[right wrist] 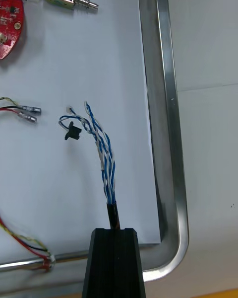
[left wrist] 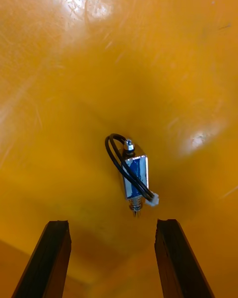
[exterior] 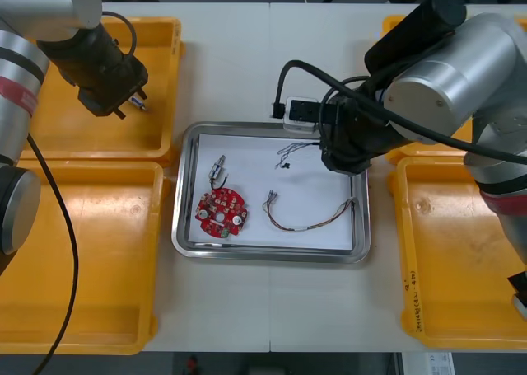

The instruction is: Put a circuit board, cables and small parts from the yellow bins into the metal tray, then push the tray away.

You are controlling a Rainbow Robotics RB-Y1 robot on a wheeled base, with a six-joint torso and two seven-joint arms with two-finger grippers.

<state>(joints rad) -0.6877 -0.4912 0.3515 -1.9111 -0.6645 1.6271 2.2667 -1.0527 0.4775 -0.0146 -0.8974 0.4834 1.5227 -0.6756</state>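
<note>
1. Nearest the robot inside the metal tray [exterior: 181, 220], the round red circuit board [exterior: 221, 212] lies flat on the white floor, toward the tray's left side.
2. To its right, apart from it, the red and yellow cable [exterior: 309, 218] curves across the same white floor.
3. Just beyond the board lies a small metal part [exterior: 218, 171], near the board's far edge.
4. Farther on, over the tray's far right corner, the right gripper [right wrist: 114, 231] has its fingers pressed together on one end of the twisted blue and white cable [right wrist: 105, 154]. The cable's free strands (one carries a small black piece) fan out over the white floor, just inside the tray's rim.
5. Farthest off, the left gripper [left wrist: 113, 223] hangs over the far left yellow bin [exterior: 82, 136] with its fingers spread wide. A second small metal part [left wrist: 134, 171], with a black wire looped on it, lies on the bin's floor just beyond the fingertips, and neither finger touches it.
</note>
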